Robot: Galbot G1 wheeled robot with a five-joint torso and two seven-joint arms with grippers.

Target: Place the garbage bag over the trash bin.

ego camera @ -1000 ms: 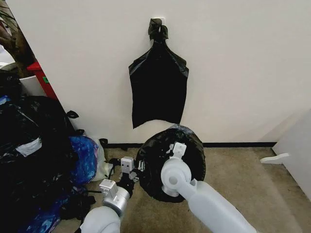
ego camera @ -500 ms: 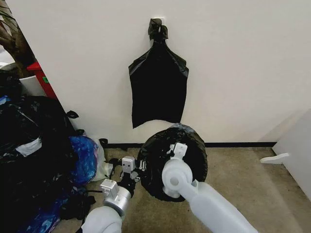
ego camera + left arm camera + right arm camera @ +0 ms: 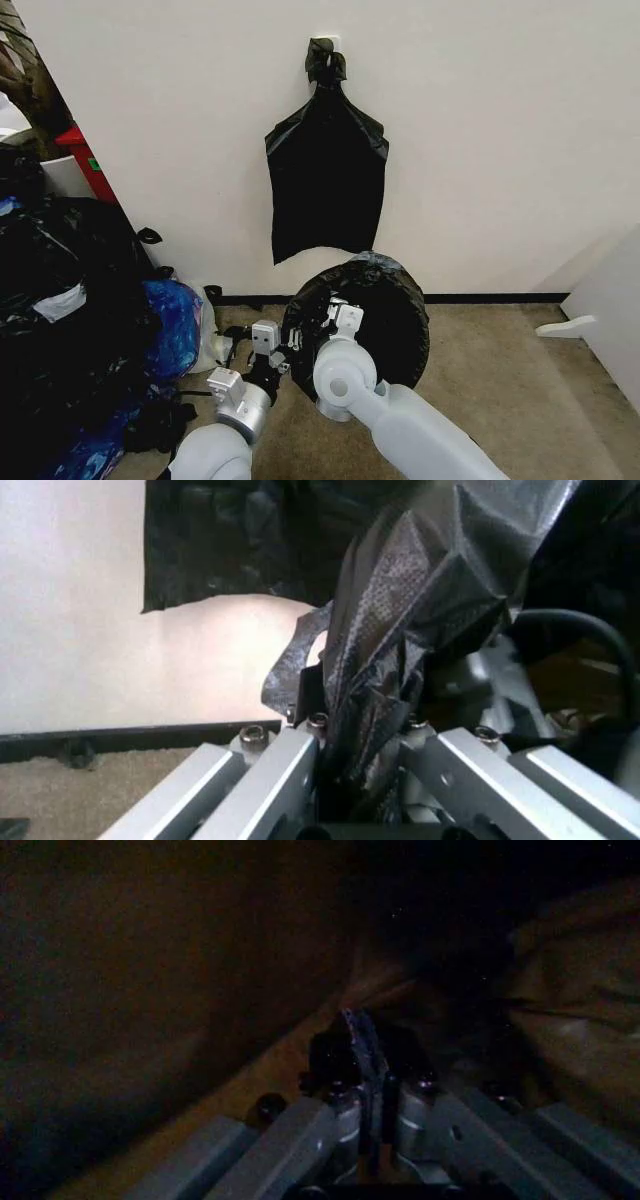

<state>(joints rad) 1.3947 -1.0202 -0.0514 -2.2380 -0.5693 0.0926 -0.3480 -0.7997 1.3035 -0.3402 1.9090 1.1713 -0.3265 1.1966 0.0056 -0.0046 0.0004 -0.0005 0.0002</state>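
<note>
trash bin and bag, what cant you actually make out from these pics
- Trash bin: head view, its white walls and rim are covered by the garbage bag.
- Bin's near side: head view, blocked by the right arm and right gripper.
- Right wrist view: too dark to tell what film the shut fingers pinch.
- Left gripper: clamped bag folds hide what lies past it.

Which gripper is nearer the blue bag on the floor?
Left. The left gripper sits just beside the blue bag, shut on the garbage bag; the right gripper is farther off, inside it.
</note>
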